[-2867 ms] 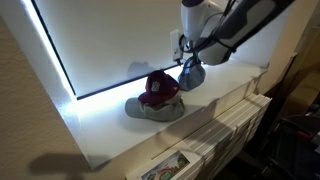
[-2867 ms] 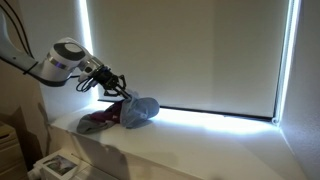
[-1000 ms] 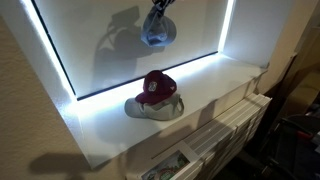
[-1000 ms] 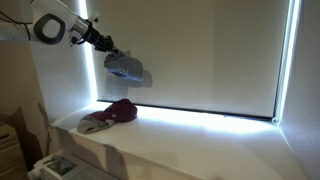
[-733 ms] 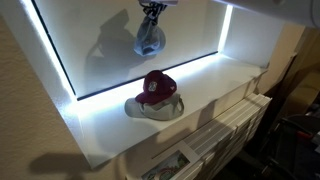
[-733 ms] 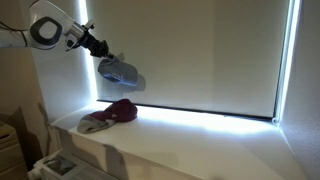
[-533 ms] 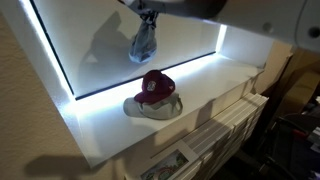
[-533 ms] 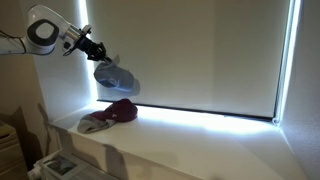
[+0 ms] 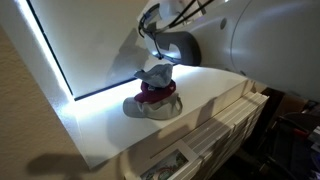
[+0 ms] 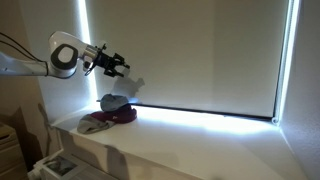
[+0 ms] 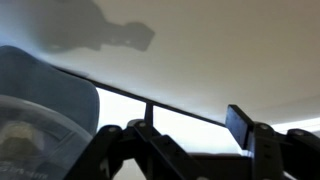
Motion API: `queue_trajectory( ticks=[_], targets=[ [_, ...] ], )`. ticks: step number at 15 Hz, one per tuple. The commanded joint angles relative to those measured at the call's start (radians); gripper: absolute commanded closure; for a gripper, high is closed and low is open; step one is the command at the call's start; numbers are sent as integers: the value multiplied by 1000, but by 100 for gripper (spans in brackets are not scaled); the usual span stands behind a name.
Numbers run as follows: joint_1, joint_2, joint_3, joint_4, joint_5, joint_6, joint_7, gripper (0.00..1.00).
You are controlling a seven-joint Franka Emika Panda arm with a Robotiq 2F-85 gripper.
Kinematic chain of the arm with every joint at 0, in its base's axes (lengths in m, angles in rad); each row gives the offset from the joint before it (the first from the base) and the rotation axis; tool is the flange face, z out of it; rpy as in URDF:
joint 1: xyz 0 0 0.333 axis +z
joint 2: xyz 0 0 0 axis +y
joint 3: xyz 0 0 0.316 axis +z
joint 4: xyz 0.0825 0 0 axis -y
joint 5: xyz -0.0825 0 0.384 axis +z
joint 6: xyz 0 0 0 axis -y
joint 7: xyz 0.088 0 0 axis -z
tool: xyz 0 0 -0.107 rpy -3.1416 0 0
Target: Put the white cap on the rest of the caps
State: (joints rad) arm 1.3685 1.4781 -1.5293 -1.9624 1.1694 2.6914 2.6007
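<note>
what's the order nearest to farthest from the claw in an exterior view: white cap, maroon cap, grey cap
From the claw:
1. white cap, just below, on top
2. maroon cap, under it
3. grey cap, at the bottom

Looks like a room in a home or office: pulled-down roller blind glowing along the counter's back edge, white slatted unit under its front edge.

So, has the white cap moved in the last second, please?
Yes: the white cap has dropped from high against the blind onto the maroon cap.
</note>
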Motion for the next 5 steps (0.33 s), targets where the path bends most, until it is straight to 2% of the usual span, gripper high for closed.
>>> queue_trajectory(
  ticks=[1, 2, 3, 4, 5],
  targets=[
    [-177, -1, 175, 106, 232, 251, -2, 0],
    [-75, -1, 106, 7, 140, 157, -2, 0],
    [-107, 6, 139, 22, 153, 187, -5, 5],
    [-114, 15, 138, 24, 151, 185, -3, 0],
    [-110, 15, 130, 23, 151, 184, -3, 0]
  ],
)
